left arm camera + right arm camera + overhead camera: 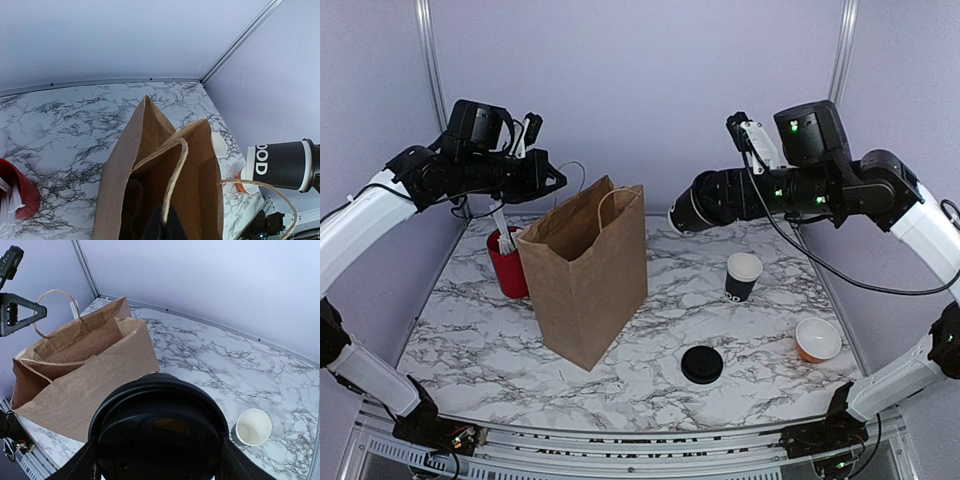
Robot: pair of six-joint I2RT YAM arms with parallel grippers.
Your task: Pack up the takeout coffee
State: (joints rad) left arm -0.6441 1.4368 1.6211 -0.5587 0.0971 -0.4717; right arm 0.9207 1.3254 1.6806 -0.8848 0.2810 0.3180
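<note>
As the marble table stretched out beneath both arms, the brown paper bag stood upright and open, left of centre, easily the biggest thing on it! The left gripper hung at the bag's mouth, its fingers pressed together on one twine handle. Just left of the bag stood the red holder, with white items poking out of it. And there was the takeout coffee, up in the air to the right of the bag's top. It lay on its side, lidded and clear of the paper, clamped between the fingers of the right gripper. Down on the table to the right stood an open black cup with a white inside. Nearer the front an orange cup stood upright, and a flat black lid rested between it and the bag.
</note>
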